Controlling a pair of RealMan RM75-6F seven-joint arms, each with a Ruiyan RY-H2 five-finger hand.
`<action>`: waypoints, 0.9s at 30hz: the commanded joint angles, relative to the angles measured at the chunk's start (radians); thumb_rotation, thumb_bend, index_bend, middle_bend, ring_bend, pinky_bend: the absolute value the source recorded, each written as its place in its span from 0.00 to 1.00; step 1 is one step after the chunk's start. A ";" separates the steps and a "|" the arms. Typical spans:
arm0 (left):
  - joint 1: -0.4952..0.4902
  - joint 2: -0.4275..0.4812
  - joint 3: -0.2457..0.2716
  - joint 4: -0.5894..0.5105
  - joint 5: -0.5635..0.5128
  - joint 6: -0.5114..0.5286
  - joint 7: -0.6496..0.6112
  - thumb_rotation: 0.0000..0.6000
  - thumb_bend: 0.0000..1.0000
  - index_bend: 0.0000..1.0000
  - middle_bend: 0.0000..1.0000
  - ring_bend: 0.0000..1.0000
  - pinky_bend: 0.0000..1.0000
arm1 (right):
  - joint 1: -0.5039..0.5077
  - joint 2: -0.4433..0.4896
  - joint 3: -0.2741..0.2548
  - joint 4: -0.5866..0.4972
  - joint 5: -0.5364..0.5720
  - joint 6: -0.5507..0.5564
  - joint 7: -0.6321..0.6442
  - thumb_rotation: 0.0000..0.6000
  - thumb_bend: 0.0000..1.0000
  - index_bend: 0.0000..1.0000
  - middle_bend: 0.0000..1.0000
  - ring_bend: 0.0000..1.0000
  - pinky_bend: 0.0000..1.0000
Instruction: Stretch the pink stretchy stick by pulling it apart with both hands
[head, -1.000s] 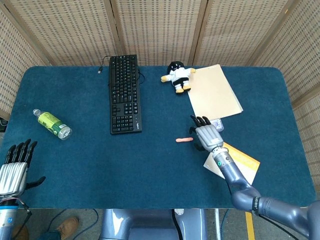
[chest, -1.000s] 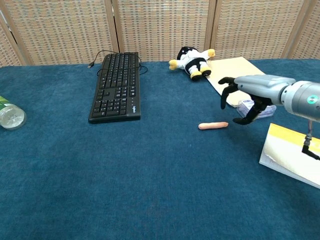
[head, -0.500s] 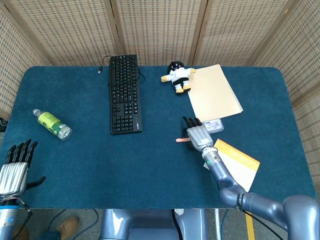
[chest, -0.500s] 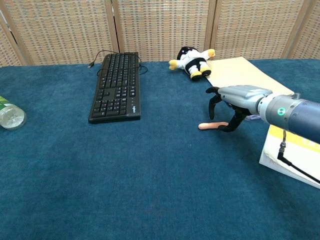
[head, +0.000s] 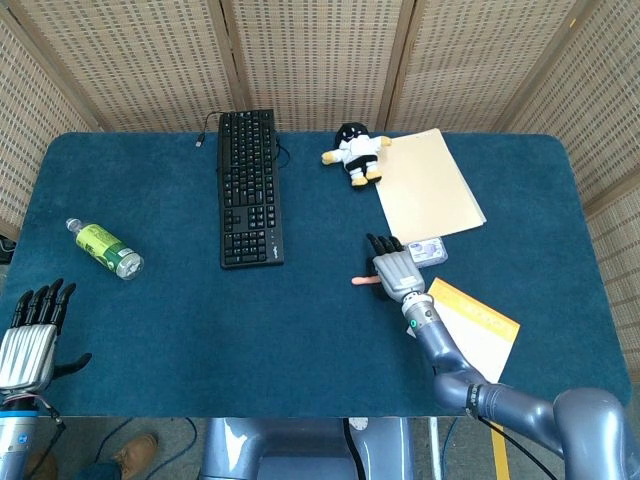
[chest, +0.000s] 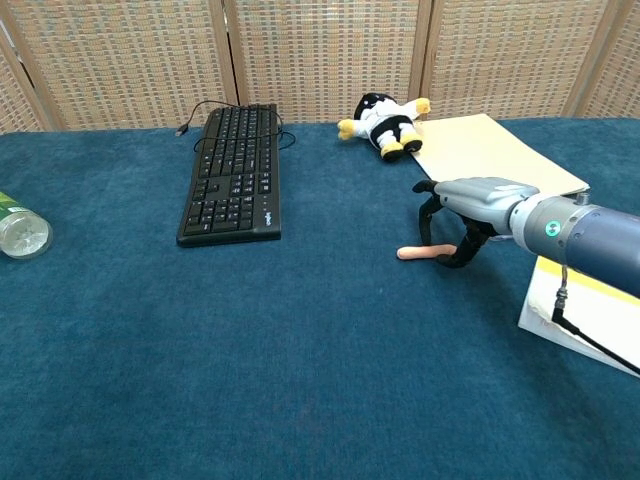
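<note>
The pink stretchy stick lies flat on the blue table, right of centre. My right hand arches over its right end. The fingers reach down just behind the stick and the thumb stands at its right tip. The stick's right end is hidden under the hand in the head view, and no firm grip shows. My left hand hovers at the table's front left corner, far from the stick, fingers straight and spread, holding nothing. The chest view does not show it.
A black keyboard lies at the back left, a plush toy and tan folder at the back. A yellow-white book and small packet lie beside my right hand. A bottle lies far left.
My right hand has moved left from beside the packet and come down over the stick's right end. The stick and the left hand have stayed where they were.
</note>
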 joint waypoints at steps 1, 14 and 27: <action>-0.001 0.000 0.000 0.000 -0.002 -0.001 0.000 1.00 0.00 0.00 0.00 0.00 0.00 | 0.004 -0.007 -0.003 0.011 0.001 -0.003 0.004 1.00 0.52 0.50 0.00 0.00 0.00; -0.004 0.001 0.000 0.002 -0.009 -0.005 -0.007 1.00 0.00 0.00 0.00 0.00 0.00 | 0.011 -0.032 0.006 0.051 0.004 0.006 0.039 1.00 0.56 0.63 0.00 0.00 0.00; -0.039 0.021 -0.014 0.023 0.010 -0.027 0.002 1.00 0.00 0.00 0.00 0.00 0.00 | 0.020 0.046 0.124 -0.186 0.151 -0.049 0.145 1.00 0.58 0.67 0.03 0.00 0.00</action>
